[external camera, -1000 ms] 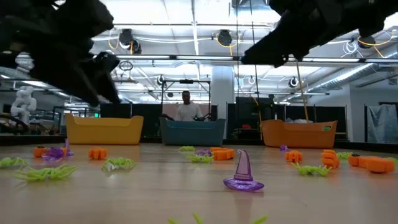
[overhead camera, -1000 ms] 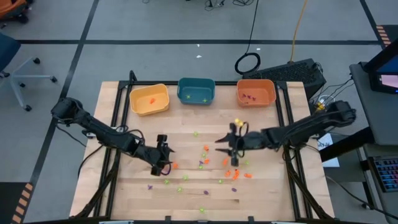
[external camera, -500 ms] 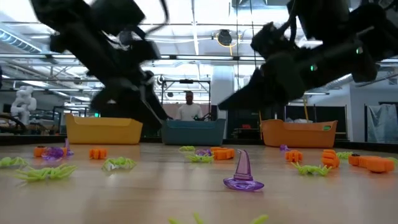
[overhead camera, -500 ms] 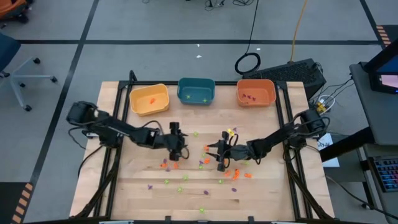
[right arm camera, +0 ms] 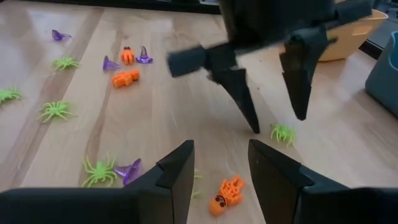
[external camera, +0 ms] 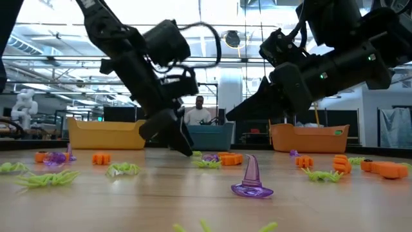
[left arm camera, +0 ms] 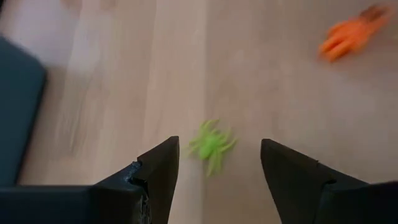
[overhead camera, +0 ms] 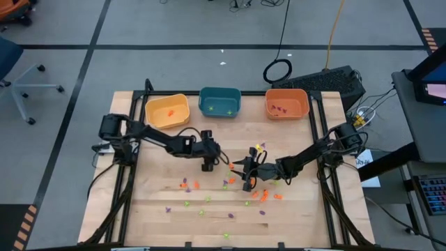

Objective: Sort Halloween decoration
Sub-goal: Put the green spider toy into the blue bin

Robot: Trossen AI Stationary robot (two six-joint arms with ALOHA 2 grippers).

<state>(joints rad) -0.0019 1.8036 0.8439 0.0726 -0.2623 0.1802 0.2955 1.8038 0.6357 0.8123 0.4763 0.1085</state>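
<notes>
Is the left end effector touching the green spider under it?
Apart. The left wrist view shows the green spider on bare wood between the open left end effector's fingers, clear of both.

Purple witch hat (external camera: 251,178) upright at worktop (external camera: 161,206) centre-front. Left gripper (external camera: 168,129) low, fingertips near the wood — right gripper (external camera: 257,106) higher. 3 bins behind: yellow (external camera: 107,135), teal (external camera: 206,136), orange (external camera: 309,138).

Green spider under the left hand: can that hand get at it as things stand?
Probably yes. The left hand is open, its fingers on either side of the green spider, which lies alone on bare table; nothing sits between them.
</notes>
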